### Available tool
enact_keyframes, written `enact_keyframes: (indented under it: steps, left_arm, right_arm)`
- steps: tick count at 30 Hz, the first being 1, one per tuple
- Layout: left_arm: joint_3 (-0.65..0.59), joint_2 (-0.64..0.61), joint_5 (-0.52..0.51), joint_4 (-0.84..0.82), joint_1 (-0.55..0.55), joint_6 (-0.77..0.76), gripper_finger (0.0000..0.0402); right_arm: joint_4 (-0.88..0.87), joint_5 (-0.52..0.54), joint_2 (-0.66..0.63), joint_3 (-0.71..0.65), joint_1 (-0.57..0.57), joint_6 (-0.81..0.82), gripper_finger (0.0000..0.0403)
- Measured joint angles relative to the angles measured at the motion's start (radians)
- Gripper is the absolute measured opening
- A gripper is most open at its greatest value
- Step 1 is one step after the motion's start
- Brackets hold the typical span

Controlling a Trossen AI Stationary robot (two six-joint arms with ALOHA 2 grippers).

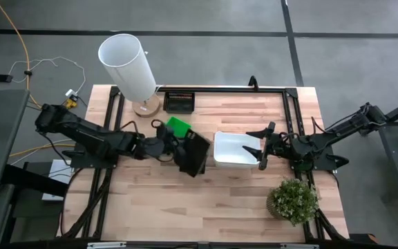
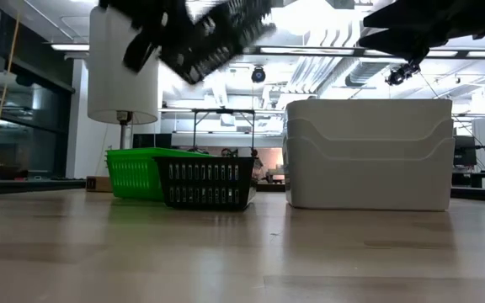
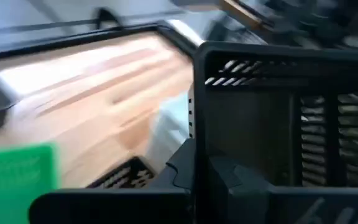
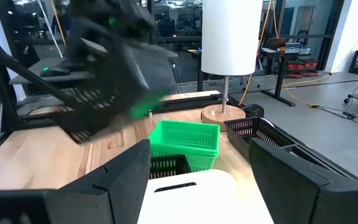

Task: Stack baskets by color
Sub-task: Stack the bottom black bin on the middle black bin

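Observation:
My left gripper (image 1: 170, 146) is shut on a black slatted basket (image 1: 193, 153), held tilted high above the table (image 2: 213, 38). Below it a second black basket (image 2: 206, 183) rests on its base beside a green basket (image 1: 178, 126); the high view hides this black one under the held one. A third black basket (image 1: 179, 102) sits at the far edge. Two white baskets (image 2: 369, 154) stand nested at centre right. My right gripper (image 1: 263, 149) hangs open above their right rim, touching nothing. My left gripper holds the black basket by the rim of one side wall (image 3: 194, 158), coming at it roughly level from the table's left. Whether one finger is inside the basket I cannot tell. The basket is lifted clear and tilted, its slatted inside (image 3: 328, 124) facing the wrist camera.
A tall white cylinder on a wooden foot (image 1: 126, 66) stands at the far left. A potted green plant (image 1: 292, 200) sits at the near right. Bare wooden table (image 1: 150, 207) lies along the near edge.

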Motion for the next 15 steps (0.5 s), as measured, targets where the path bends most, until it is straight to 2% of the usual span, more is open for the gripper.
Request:
enact_keyframes:
  steps: [3,7,11,15]
  left_arm:
    - [-0.095,0.009,-0.091,0.004,-0.013,-0.193,0.0]
    - [-0.167,0.03,-0.143,0.048,-0.031,-0.377,0.0]
    - [-0.163,0.057,-0.175,0.051,-0.044,-0.442,0.0]
    - [-0.155,0.097,-0.147,0.027,-0.047,-0.502,0.0]
  right_arm:
    - [-0.01,0.0,0.0,0.0,0.0,0.001,0.0259]
    - [-0.017,0.0,0.0,0.0,0.0,0.021,0.0259]
    - [-0.016,0.0,0.0,0.0,0.0,0.02,0.0259]
    - [-0.016,0.0,0.0,0.0,0.0,0.019,0.0259]
